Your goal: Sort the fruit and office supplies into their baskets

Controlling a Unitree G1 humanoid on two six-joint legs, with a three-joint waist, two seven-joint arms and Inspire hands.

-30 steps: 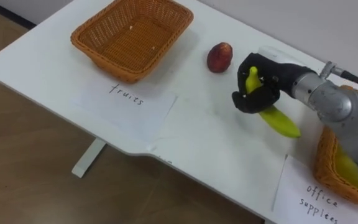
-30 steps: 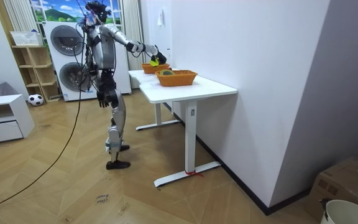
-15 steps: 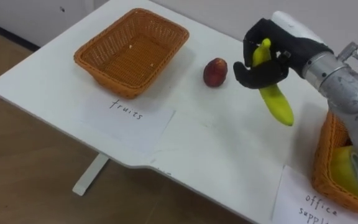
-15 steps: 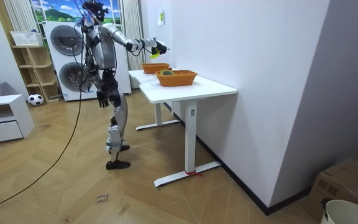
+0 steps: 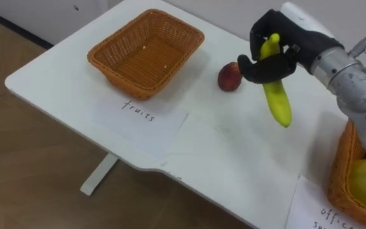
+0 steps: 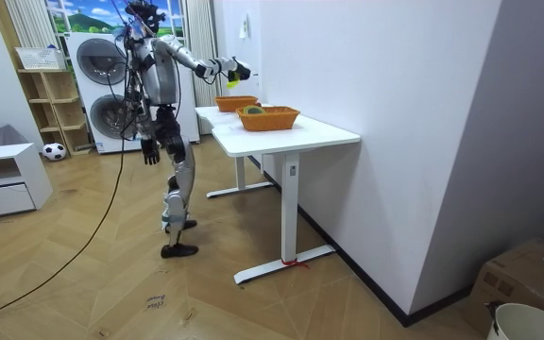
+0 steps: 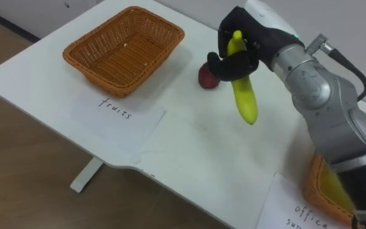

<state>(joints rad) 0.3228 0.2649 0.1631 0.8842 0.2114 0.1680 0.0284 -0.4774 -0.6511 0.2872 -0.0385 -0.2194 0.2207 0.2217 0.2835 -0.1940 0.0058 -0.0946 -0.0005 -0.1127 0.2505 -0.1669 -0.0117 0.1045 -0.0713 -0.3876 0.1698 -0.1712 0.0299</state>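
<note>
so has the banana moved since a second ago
Yes. The right hand has lifted the banana: it was already in the hand, and now hangs well above the red fruit, clear of the table.

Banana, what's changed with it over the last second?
The right hand, shut on the banana, has lifted it clear of the table; it now hangs in the air. The red fruit and fruit basket stayed put; the left hand hangs at the robot's side.

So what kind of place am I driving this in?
Looks like a home-style room, maybe a laundry corner: stacked washers at the back, a small shelf beside them and a football on the wood floor.
</note>
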